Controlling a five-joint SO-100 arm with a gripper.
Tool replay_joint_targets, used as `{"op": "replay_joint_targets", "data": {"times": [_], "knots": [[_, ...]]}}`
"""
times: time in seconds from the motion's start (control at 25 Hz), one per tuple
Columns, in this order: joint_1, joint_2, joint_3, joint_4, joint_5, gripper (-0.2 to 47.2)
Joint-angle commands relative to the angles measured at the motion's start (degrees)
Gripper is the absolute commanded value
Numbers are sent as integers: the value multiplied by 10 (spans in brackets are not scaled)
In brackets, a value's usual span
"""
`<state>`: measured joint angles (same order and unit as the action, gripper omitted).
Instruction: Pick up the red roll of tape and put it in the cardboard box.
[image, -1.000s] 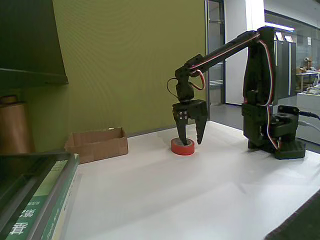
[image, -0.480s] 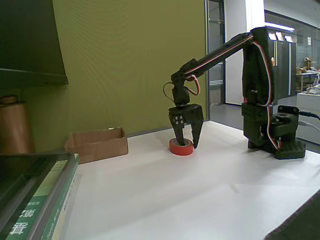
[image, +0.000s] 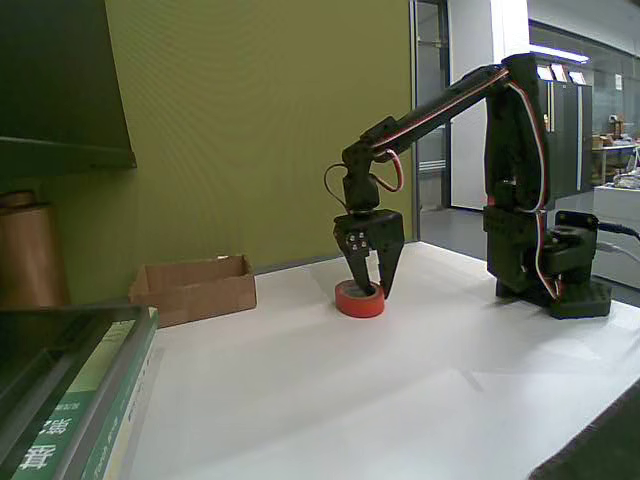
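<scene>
The red roll of tape (image: 359, 298) is seen flat on the white table (image: 400, 380), straddled by the spread black gripper (image: 371, 291), one finger apparently inside its core. The grasp is judged unfinished; closing is called for before transfer to the cardboard box (image: 195, 288), well apart.

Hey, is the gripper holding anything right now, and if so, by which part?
Cannot be told. The gripper straddles the rim of the red roll of tape, which lies on the table.

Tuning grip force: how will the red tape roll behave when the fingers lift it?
The red tape roll lies flat on the table, so it is unlikely to roll now. It looks small and stiff, probably light. If lifted by one wall, it may tilt.
</scene>
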<state>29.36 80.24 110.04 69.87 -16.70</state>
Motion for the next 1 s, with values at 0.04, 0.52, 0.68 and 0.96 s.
{"op": "replay_joint_targets", "data": {"times": [0.04, 0.52, 0.68, 0.96], "knots": [[9, 22, -4, 0, -11, 1], [-4, 107, -27, 12, -13, 1], [-11, 141, -27, 5, -16, 1], [-31, 202, -54, -21, -33, 1]]}}
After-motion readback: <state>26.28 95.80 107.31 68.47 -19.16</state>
